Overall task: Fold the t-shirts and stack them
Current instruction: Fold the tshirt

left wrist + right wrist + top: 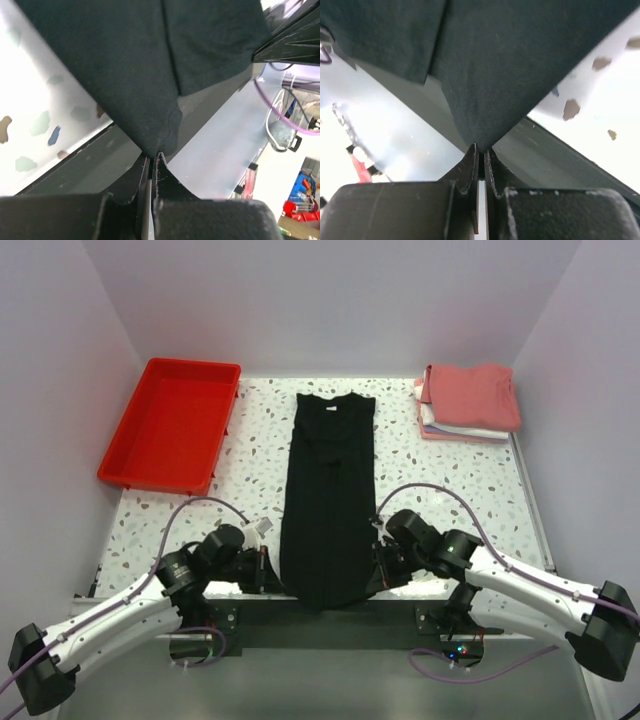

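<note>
**Both grippers pinching the near hem of the black shirt**

We are looking at the black t-shirt [328,500] lying flat in the middle of the table [450,480]. It is folded into a long narrow strip running from 12 o'clock to 6 o'clock in the top view. Its neck is pointing to 12 o'clock, and its hem is hanging just over the table's near edge at 6 o'clock.

The left gripper [264,570] is sitting at the shirt's 7 o'clock corner and the right gripper [378,565] at its 5 o'clock corner, each touching the cloth.

In the left wrist view the black t-shirt [150,65] is tapering down to a point that is going in between the tips of the left gripper [152,157]. The jaws are drawn together to a thin slit, clamping that corner.

In the right wrist view the black t-shirt [520,65] is narrowing in the same way into the right gripper [481,150]. Its jaws are likewise all but closed, nipping the cloth at their very tips.

Farther out, a stack of folded t-shirts [468,402], salmon-red on top with white and pale layers beneath, is resting at 1 o'clock. It is well apart from the black one. A red tray [172,423] is lying at 10 o'clock.
</note>
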### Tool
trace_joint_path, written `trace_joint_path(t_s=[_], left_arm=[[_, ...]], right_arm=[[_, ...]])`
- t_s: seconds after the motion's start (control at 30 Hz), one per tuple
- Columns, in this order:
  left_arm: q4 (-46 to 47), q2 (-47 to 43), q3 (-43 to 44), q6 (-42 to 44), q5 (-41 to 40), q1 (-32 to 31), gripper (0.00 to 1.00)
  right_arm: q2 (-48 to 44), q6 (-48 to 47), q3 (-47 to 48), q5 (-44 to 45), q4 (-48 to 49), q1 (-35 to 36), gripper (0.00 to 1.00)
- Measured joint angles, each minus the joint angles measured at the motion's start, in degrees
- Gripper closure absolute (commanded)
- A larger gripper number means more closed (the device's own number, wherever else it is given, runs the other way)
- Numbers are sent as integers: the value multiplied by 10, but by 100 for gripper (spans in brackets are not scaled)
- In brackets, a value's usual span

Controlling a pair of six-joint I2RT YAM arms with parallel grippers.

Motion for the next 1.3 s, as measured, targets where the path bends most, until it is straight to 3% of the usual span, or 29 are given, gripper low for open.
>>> trace_joint_path(t_s=[0.2, 0.37, 0.73, 1.0, 1.3], left_arm=[[66, 85, 38, 4, -32, 0, 100], [137, 240, 112, 44, -70, 7, 100], [266, 421, 251, 120, -90, 128, 100], [296, 501, 316, 144, -121, 176, 100], [315, 562, 343, 175, -185, 212, 100]], right_arm=[[65, -26, 68, 76, -1, -10, 100], [84, -34, 80, 117, 39, -82, 100], [159, -84, 175, 209, 113, -170, 100], [277, -125, 234, 216, 166, -235, 100], [381, -183, 302, 260, 191, -257, 100]])
